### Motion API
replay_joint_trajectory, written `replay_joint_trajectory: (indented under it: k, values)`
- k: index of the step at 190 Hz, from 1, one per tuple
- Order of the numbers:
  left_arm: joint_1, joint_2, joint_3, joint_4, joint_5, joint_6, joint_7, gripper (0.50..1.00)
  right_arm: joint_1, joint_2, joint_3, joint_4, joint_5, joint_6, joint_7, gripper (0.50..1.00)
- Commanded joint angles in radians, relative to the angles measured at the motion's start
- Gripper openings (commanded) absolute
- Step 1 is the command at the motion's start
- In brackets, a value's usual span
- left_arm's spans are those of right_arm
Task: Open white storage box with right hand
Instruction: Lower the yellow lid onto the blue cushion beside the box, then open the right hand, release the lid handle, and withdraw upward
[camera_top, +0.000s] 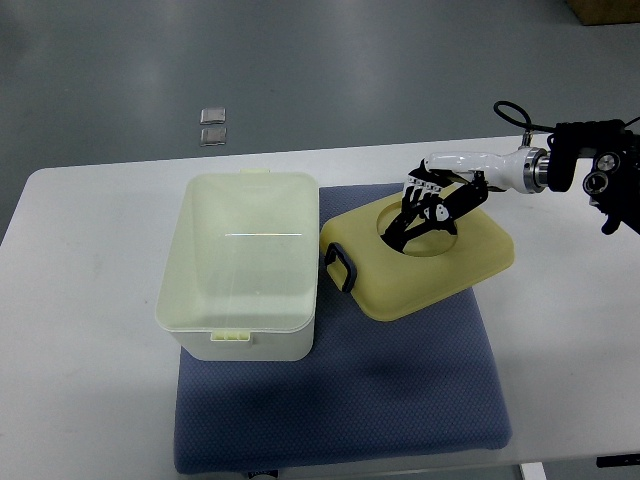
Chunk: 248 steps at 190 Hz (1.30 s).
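**Lid Removal: Release Stage, Right Hand**

The white table (90, 300) carries a blue mat (400, 400). On the left half of the mat stands the white storage box (240, 265), upright, open at the top, interior bare as far as can be seen. A latch tab shows on its near rim and another on its far rim.

Just beside the box, at its 3 o'clock, is the lid (430, 275). The lid is over the mat, rotated out of line with the box, and its left corner is close to or touching the box wall; which cannot be told. A dark handle (340, 268) projects from the lid edge facing the box. A round recess sits in the upper part of the lid.

The right hand (428, 212) enters from 3 o'clock and sits over this recess, with dark fingers (412, 226) angled down into it. The fingers appear curled; whether they grip the recess rim or merely rest there cannot be told. The left hand is not in view.

Procedure, as judged:
1. The box appears open already; the remaining step is likely release and withdrawal.
2. Confirm the lid lies flat on the mat before the fingers let go.
3. Lift the hand straight up out of the recess before moving it toward 3 o'clock, to avoid dragging the lid into the box.

Relative position: the box lies at 9 o'clock from the hand, apart from it, with the lid's left part between.
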Motion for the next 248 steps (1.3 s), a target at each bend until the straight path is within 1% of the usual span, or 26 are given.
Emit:
replay_joint_trajectory:
  k: [1, 25, 26, 27, 28, 29, 30, 33, 34, 35, 36, 37, 38, 39, 40, 42, 43, 44, 47, 60, 67, 138, 181, 202, 236, 248]
  values:
    - [0.001, 0.0, 0.0, 0.0, 0.0, 0.0, 0.0, 1.0, -0.014, 0.015, 0.001, 0.002, 0.002, 0.0, 0.0, 0.5]
    - [0.0, 0.0, 0.0, 0.0, 0.0, 0.002, 0.0, 1.0, -0.028, 0.029, 0.001, 0.002, 0.002, 0.0, 0.0, 0.504]
    - [0.0, 0.0, 0.0, 0.0, 0.0, 0.0, 0.0, 1.0, -0.029, 0.029, 0.001, 0.002, 0.002, 0.0, 0.0, 0.535]
    - [0.0, 0.0, 0.0, 0.0, 0.0, 0.0, 0.0, 1.0, -0.029, 0.029, 0.001, 0.002, 0.002, 0.0, 0.0, 0.535]
    - [0.0, 0.0, 0.0, 0.0, 0.0, 0.0, 0.0, 1.0, -0.031, 0.031, 0.001, 0.002, 0.002, 0.0, 0.0, 0.568]
    - [0.0, 0.0, 0.0, 0.0, 0.0, 0.0, 0.0, 1.0, -0.031, 0.031, 0.001, 0.002, 0.002, 0.0, 0.0, 0.568]
    - [0.0, 0.0, 0.0, 0.0, 0.0, 0.0, 0.0, 1.0, -0.034, 0.032, 0.001, 0.002, 0.002, 0.0, 0.0, 0.6]
    - [0.0, 0.0, 0.0, 0.0, 0.0, 0.0, 0.0, 1.0, -0.035, 0.032, 0.001, 0.002, 0.002, 0.0, 0.0, 0.627]
    - [0.0, 0.0, 0.0, 0.0, 0.0, 0.0, 0.0, 1.0, -0.038, 0.032, 0.001, 0.002, 0.002, 0.0, 0.0, 0.657]
    - [0.0, 0.0, 0.0, 0.0, 0.0, 0.0, 0.0, 1.0, -0.038, 0.032, 0.001, 0.002, 0.002, 0.0, 0.0, 0.658]
    - [0.0, 0.0, 0.0, 0.0, 0.0, 0.0, 0.0, 1.0, -0.04, 0.034, 0.003, 0.002, 0.0, 0.0, 0.0, 0.692]
    - [0.0, 0.0, 0.0, 0.0, 0.0, 0.0, 0.0, 1.0, -0.04, 0.034, 0.003, 0.002, 0.0, 0.0, 0.0, 0.693]
    - [0.0, 0.0, 0.0, 0.0, 0.0, 0.0, 0.0, 1.0, -0.041, 0.034, 0.003, 0.002, 0.002, 0.0, 0.0, 0.727]
    - [0.0, 0.0, 0.0, 0.0, 0.0, 0.0, 0.0, 1.0, -0.041, 0.034, 0.003, 0.002, 0.002, 0.0, 0.0, 0.727]
    - [0.0, 0.0, 0.0, 0.0, 0.0, 0.0, 0.0, 1.0, -0.044, 0.035, 0.003, 0.002, 0.002, 0.0, 0.0, 0.756]
    - [0.0, 0.0, 0.0, 0.0, 0.0, 0.0, 0.0, 1.0, -0.045, 0.035, 0.003, 0.002, 0.002, 0.0, 0.0, 0.756]
    - [0.0, 0.0, 0.0, 0.0, 0.0, 0.0, 0.0, 1.0, -0.046, 0.035, 0.003, 0.002, 0.002, 0.0, 0.0, 0.782]
    - [0.0, 0.0, 0.0, 0.0, 0.0, 0.0, 0.0, 1.0, -0.046, 0.035, 0.003, 0.002, 0.002, 0.0, 0.0, 0.782]
    - [0.0, 0.0, 0.0, 0.0, 0.0, 0.0, 0.0, 1.0, -0.048, 0.035, 0.003, 0.002, 0.002, 0.0, 0.0, 0.821]
    - [0.0, 0.0, 0.0, 0.002, 0.0, 0.0, 0.0, 1.0, -0.054, 0.037, 0.003, 0.002, 0.002, 0.0, 0.0, 0.872]
    - [0.0, 0.0, 0.0, 0.002, 0.0, 0.0, 0.0, 1.0, -0.058, 0.037, 0.003, 0.002, 0.003, 0.0, 0.0, 0.923]
    - [0.0, 0.0, 0.0, 0.002, 0.0, 0.0, 0.0, 1.0, -0.058, 0.015, 0.001, 0.001, 0.013, 0.0, 0.0, 0.93]
    - [0.001, 0.0, 0.0, -0.001, 0.0, 0.0, 0.0, 1.0, -0.009, 0.014, 0.106, -0.073, 0.077, 0.0, 0.0, 0.93]
    - [0.001, 0.0, 0.0, -0.003, 0.0, 0.002, 0.0, 1.0, -0.008, 0.022, 0.193, -0.145, 0.246, 0.0, -0.006, 0.93]
    - [0.0, 0.0, 0.002, -0.006, 0.002, 0.0, 0.0, 1.0, -0.072, 0.115, 0.238, -0.196, 0.786, -0.002, -0.008, 0.928]
    - [0.0, 0.0, 0.002, -0.007, 0.002, 0.0, 0.0, 1.0, -0.106, 0.135, 0.236, -0.196, 0.984, -0.076, -0.008, 0.928]
